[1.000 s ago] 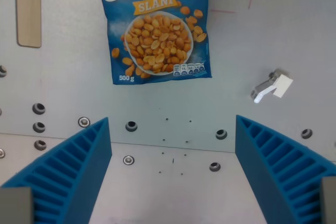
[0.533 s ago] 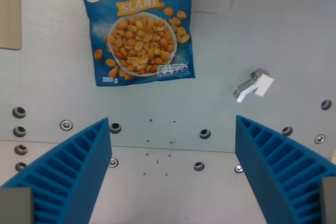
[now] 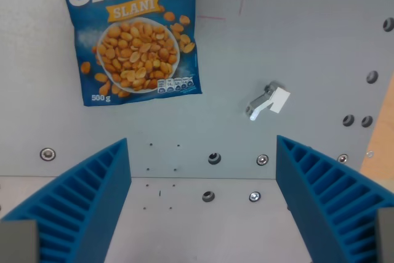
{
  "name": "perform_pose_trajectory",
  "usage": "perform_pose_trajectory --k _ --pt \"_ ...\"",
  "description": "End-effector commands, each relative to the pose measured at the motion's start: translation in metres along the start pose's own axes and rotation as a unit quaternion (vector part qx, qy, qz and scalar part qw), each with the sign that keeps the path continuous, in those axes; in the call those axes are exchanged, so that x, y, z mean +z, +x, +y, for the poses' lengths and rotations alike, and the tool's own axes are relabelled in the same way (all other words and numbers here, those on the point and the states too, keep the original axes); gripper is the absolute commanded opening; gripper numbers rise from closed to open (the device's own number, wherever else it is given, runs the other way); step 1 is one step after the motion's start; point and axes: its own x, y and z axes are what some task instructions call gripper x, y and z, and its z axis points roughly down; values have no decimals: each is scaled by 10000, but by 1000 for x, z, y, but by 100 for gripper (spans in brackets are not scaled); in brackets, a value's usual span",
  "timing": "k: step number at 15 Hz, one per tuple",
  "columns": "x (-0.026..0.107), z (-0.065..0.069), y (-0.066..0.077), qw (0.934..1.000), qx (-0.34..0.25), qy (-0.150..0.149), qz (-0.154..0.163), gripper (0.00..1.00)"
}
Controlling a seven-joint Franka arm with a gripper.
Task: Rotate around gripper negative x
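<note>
Gripper (image 3: 203, 214) wide open, empty, above bare worktop (image 3: 295, 47). Peanut bag (image 3: 132, 32) ahead toward far edge, offset to wrist view's left, long axis running away.

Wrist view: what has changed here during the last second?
The whole scene slid toward the wrist view's left, so the camera moved, not the things. The blue peanut bag and small white metal clip lie as before on the grey metal plate. The blue ribbed claw stayed open, holding nothing.
</note>
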Motion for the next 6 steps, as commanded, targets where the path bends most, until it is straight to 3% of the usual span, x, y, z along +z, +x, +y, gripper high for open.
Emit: perform_pose_trajectory --k 1,6 --pt "-1 -3 -2 9936 114 -1123 0 100" --pt "-1 -3 -2 9893 114 -1454 -4 100"
